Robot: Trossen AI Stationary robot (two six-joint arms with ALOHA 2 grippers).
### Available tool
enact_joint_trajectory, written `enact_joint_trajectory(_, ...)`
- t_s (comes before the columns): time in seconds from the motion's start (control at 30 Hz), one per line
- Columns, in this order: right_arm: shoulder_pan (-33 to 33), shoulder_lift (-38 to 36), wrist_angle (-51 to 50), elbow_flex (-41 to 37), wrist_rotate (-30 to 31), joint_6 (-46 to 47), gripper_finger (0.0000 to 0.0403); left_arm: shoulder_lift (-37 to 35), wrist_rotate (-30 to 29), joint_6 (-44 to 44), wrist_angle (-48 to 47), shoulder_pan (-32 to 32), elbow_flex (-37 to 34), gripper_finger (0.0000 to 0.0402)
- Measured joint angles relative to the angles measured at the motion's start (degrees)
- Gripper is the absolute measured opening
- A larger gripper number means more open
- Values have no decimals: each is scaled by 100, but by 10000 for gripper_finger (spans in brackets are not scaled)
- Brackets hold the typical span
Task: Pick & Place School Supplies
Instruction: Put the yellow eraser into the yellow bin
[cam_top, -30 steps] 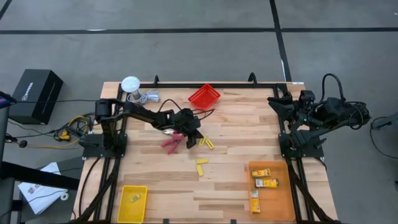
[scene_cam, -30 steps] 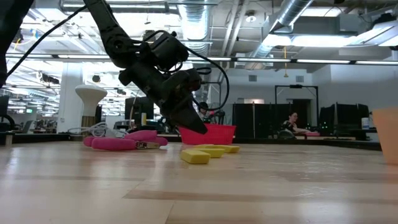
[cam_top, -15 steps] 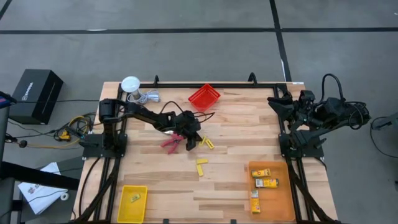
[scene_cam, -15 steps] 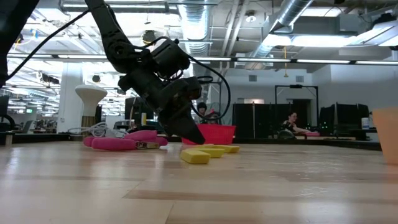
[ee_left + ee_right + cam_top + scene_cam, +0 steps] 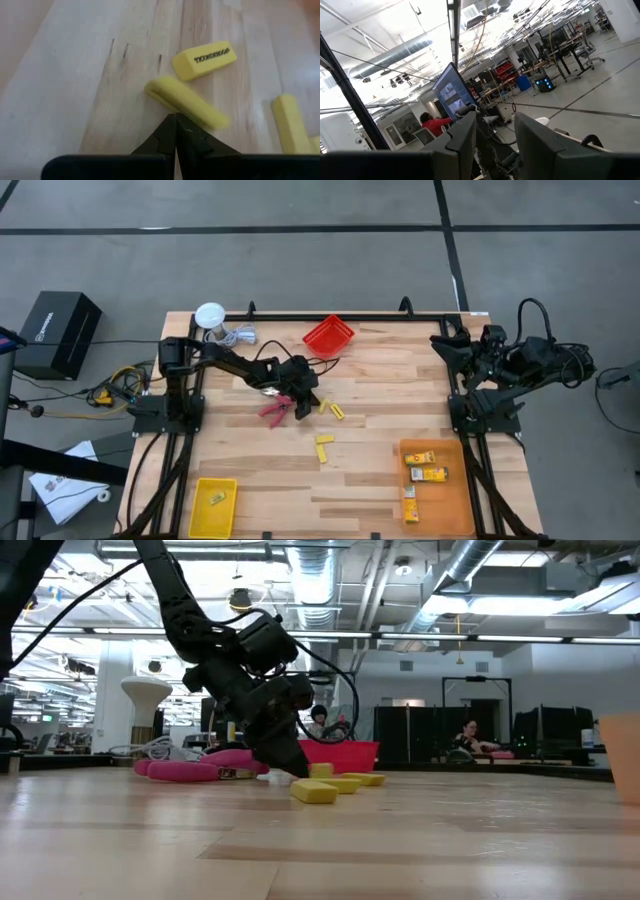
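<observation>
Left tool point(image 5: 175, 117) now lower than a second ago, pressed together, empty, tips touching yellow eraser point(image 5: 187, 102) at counter point(image 5: 370, 470) centre. Right tool point(image 5: 495, 132) parked spread, frame right. Grasp unlikely without reopening.

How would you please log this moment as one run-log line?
left end effector: shut, empty, tips beside yellow eraser | right end effector: parked, open, empty | orange bin: three boxes
</observation>
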Motion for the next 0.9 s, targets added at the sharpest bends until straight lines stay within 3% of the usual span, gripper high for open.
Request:
enact_joint_trajectory(0.53, 0, 0, -19, 0, 0, 2, 127, -6, 175, -203, -4, 162, 3, 1)
enact_joint_trajectory(0.9, -2, 0, -24, 0, 0, -90, 127, -17, 190, -708, 253, -129, -8, 1)
